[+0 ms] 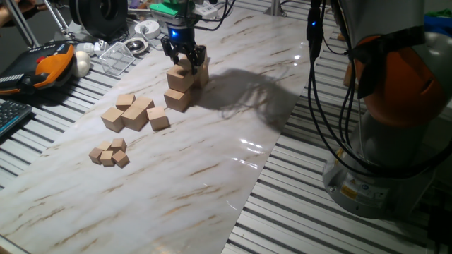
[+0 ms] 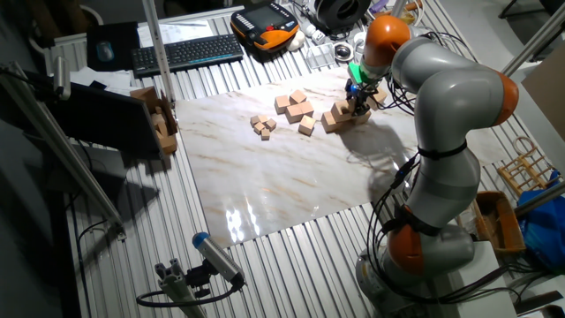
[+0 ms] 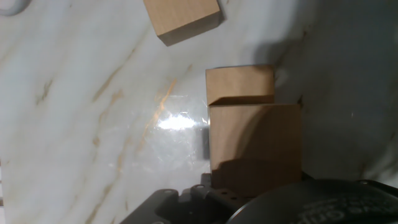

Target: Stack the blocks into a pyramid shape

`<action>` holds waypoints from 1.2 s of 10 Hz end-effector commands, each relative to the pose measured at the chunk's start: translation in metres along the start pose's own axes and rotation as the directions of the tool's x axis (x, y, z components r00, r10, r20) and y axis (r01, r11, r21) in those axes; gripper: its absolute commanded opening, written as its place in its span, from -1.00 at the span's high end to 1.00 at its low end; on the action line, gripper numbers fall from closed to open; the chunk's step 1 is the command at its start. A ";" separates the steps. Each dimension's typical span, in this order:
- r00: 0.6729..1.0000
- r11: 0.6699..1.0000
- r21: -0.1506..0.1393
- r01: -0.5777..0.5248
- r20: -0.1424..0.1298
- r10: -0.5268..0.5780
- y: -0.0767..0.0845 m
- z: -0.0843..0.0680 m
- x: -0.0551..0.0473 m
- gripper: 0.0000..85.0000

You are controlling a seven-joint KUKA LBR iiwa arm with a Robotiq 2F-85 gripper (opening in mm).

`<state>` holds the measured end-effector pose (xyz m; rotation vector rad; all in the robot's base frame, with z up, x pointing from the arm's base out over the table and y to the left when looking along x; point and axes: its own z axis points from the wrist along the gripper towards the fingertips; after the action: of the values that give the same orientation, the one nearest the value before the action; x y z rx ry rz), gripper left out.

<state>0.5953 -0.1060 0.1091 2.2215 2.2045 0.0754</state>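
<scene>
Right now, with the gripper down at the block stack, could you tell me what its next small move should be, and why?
Probably open and lift straight up, as the jaws are shut on the block. The gripper sits on the top block, which already rests on the lower blocks; the hand view shows it over one. The fingers have not let go yet.

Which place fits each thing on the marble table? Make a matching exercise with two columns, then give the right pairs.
Things:
1. gripper
2. stacked blocks
3. tiny cubes
4. orange handheld controller

Places:
A. off the marble sheet, on the slatted table by the keyboard
B. a small cluster nearest the marble sheet's bare end
C. directly above the stack, at its top block
D. under the gripper, rising above the loose cubes

Pairs: 1-C, 2-D, 3-B, 4-A
</scene>
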 end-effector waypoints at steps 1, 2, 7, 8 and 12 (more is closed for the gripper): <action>1.000 1.000 0.000 0.000 0.000 0.000 0.000 0.000 0.000 1.00; 1.000 1.000 -0.001 0.002 0.000 -0.002 0.000 0.000 0.000 1.00; 1.000 1.000 -0.003 0.006 0.001 -0.006 0.000 0.000 0.000 1.00; 1.000 1.000 -0.003 0.006 0.001 -0.006 0.000 0.000 0.000 1.00; 1.000 1.000 -0.003 0.003 0.006 -0.003 0.000 0.000 -0.001 1.00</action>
<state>0.5954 -0.1068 0.1096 2.2133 2.2037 0.0719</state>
